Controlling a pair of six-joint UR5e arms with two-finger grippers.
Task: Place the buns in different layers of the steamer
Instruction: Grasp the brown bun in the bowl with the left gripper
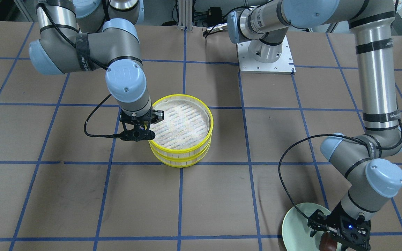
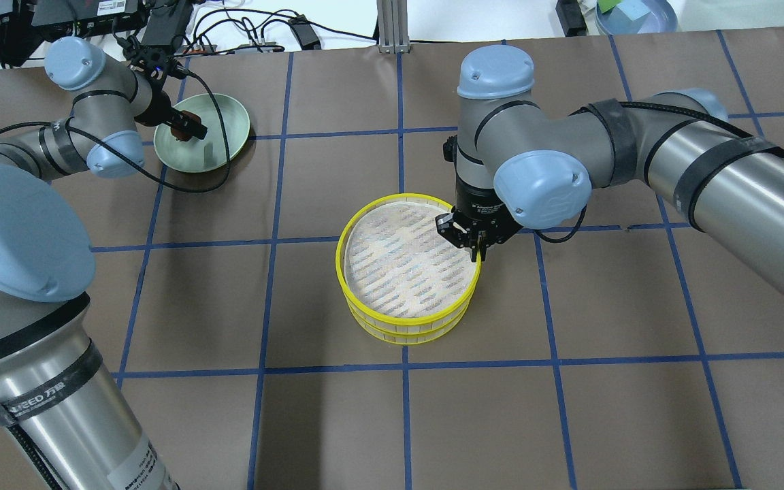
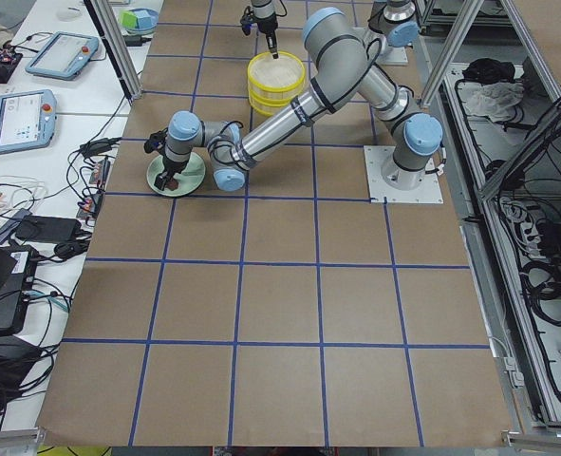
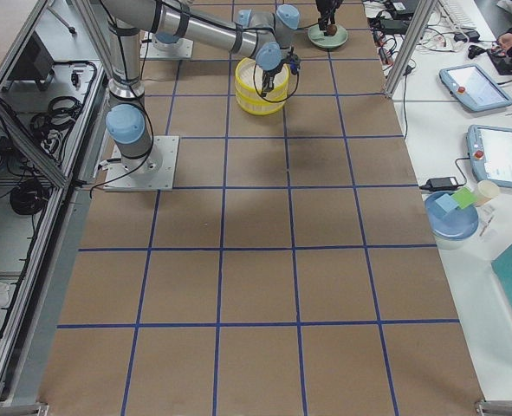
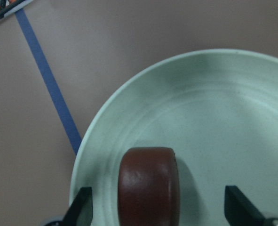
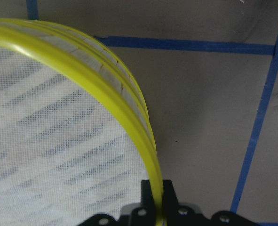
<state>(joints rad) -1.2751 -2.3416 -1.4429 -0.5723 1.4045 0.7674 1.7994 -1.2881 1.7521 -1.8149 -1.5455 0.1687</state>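
The yellow-rimmed two-tier steamer point(image 2: 405, 328) stands stacked mid-table; it also shows in the front view point(image 1: 181, 153). Its top tier's woven floor point(image 2: 402, 269) is bare. My right gripper point(image 2: 477, 253) is shut on the top tier's yellow rim point(image 6: 129, 110), which runs between its fingers. The dark reddish-brown bun point(image 5: 148, 188) lies on the pale green plate point(image 5: 223, 117). My left gripper point(image 5: 160, 207) is open and low over the plate, one finger either side of the bun, both apart from it. The cream-white bun is out of view.
The green plate point(image 2: 222, 126) sits at the table's far left corner by its edge. Cables and equipment lie beyond the far edge point(image 2: 249, 30). The left arm's base plate point(image 1: 265, 57) stands behind the steamer. Brown gridded tabletop surrounds the steamer.
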